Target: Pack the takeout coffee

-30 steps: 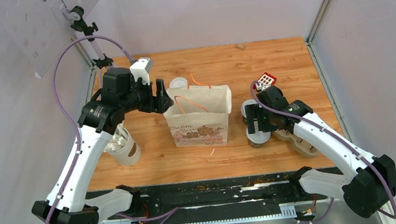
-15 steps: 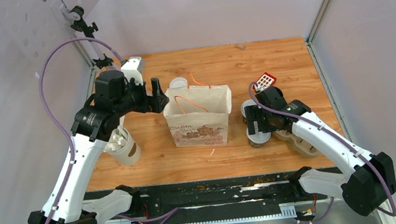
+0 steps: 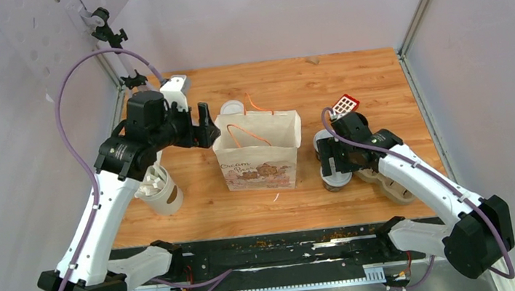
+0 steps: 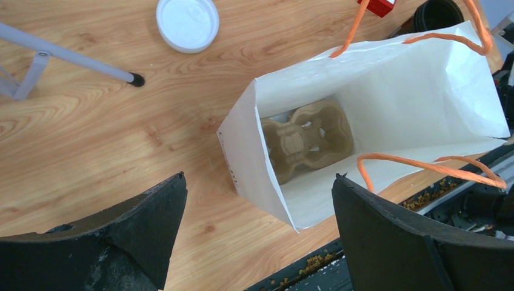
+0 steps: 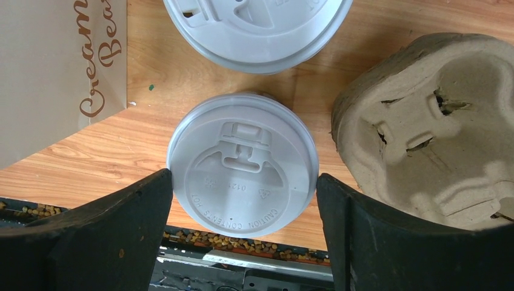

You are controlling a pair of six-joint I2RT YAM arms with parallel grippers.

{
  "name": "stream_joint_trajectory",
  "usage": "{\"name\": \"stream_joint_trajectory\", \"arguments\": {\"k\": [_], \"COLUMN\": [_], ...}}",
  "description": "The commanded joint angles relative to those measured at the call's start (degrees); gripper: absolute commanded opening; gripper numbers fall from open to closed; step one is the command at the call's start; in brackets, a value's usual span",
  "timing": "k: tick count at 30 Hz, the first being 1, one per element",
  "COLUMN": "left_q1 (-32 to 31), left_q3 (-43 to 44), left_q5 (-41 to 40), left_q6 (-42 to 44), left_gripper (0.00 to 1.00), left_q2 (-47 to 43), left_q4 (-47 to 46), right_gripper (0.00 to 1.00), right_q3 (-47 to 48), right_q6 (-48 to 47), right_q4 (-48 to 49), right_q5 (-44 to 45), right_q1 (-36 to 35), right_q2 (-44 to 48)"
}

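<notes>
Two takeout coffee cups with white sip lids stand right of the paper bag (image 3: 259, 152). The near cup (image 5: 242, 163) lies between my right gripper's fingers, whose tips sit beside the lid's rim on both sides. The far cup (image 5: 257, 30) stands just beyond it. In the top view the near cup (image 3: 335, 180) and far cup (image 3: 323, 140) are partly hidden by my right gripper (image 3: 335, 162). That gripper (image 5: 242, 182) is open around the near cup. My left gripper (image 3: 205, 126) is open and empty, above the bag's left end (image 4: 257, 200).
The bag (image 4: 388, 91) stands open with a pulp cup carrier (image 4: 306, 139) on its floor. A second pulp carrier (image 5: 436, 127) lies right of the cups. A loose white lid (image 3: 232, 107) is behind the bag. A lidless pale cup (image 3: 161, 189) stands at the left.
My left arm has drawn back a little to the left and away from the bag's rim. My right gripper has shifted only slightly over the near cup.
</notes>
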State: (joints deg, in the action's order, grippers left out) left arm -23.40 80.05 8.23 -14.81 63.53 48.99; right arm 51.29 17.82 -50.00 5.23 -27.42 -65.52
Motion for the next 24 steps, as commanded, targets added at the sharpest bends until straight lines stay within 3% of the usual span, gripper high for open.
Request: {"name": "stream_joint_trajectory", "arguments": {"k": [1,5,12,24], "left_q1": [0.3,0.3,0.4,0.3], "left_q3": [0.5,0.4,0.9,0.6], "left_q5": [4.1,5.9,5.7,5.4], "left_q6": [1.4,1.2,2.1,2.3], "left_gripper": [0.95,0.92,0.92,0.92], "left_q2": [0.4,1.2,1.0,0.9], "left_q4": [0.7,1.4,1.9,1.9], "right_gripper": [0.86,0.85,1.0,0.95], "right_q3": [-0.1,0.9,3.7,5.4], "right_q6": [-1.5,-1.2,-1.3,-1.9], "right_q4": [0.2,-0.7,-2.6,-2.8], "right_q5": [-0.5,0.0,0.3,3.3], "right_q1": [0.2,0.1,0.1,-2.9], "right_q2": [-0.3,0.0,1.4,0.7]}}
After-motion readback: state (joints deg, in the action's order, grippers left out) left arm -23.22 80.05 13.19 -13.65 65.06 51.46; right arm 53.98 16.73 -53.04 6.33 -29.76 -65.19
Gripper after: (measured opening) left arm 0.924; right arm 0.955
